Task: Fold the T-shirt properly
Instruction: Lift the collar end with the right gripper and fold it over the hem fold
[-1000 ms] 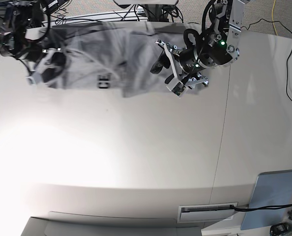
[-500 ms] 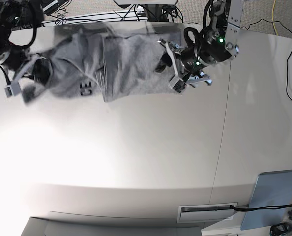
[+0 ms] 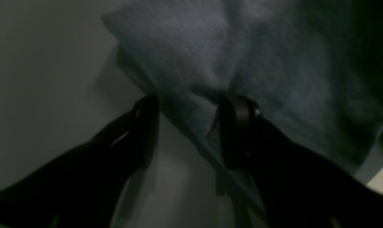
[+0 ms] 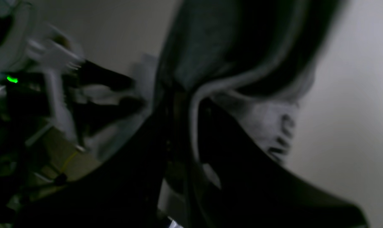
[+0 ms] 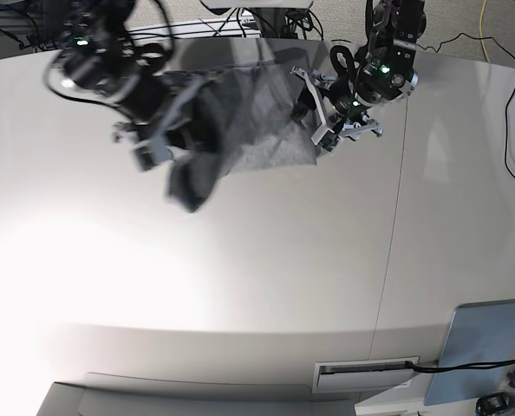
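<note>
Leftmost in the base view, the right gripper (image 5: 149, 156) has its fingers (image 4: 178, 126) pressed together on a fold of the T-shirt (image 5: 240, 121), a pale hem running between them in its wrist view. From that grip a tail of grey cloth hangs down toward the bench (image 5: 266, 286), so this end looks lifted rather than lying flat. The shirt's long axis runs across the far side of the bench from this arm to the other, bunched rather than spread.

At the right of that view, the left gripper (image 5: 327, 130) sits at the shirt's near-right corner. Its fingers (image 3: 239, 126) stand wide apart, astride the cloth's edge, which passes between them without being pinched. The cloth lies ahead of and above these fingertips in the wrist view. Closing here looks the natural next step, since the left arm is the nearer to this free corner.
</note>
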Controlling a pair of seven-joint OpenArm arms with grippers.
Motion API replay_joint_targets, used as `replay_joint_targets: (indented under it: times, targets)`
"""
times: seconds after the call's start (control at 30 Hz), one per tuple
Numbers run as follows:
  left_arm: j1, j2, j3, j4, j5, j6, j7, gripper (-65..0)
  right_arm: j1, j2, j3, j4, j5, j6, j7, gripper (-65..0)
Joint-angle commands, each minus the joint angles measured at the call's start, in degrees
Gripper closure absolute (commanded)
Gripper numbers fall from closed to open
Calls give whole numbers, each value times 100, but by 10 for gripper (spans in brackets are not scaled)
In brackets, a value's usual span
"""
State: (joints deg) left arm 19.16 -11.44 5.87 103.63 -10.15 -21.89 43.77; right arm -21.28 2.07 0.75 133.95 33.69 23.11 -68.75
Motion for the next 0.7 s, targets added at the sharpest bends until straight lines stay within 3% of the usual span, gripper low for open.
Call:
replay_joint_targets:
  times: [0.0,0.2,0.43,0.67]
  targets:
    - [33,-2,11,17,-15,-74,160,-321,15,-55,-190,105,-101,-74,221,0]
    - [-138,0,9,20,-365,-245,157,-321,0,-229,-949,105,-881,-352,409,0]
    - [-308,0,9,20,-404,-328,160,-321,-33,-249,-1003,105,-935,-339,452,0]
    - [-345,0,9,44,-400,-330,164,-322,-50,-111,-1003,-151,-479,417,422,0]
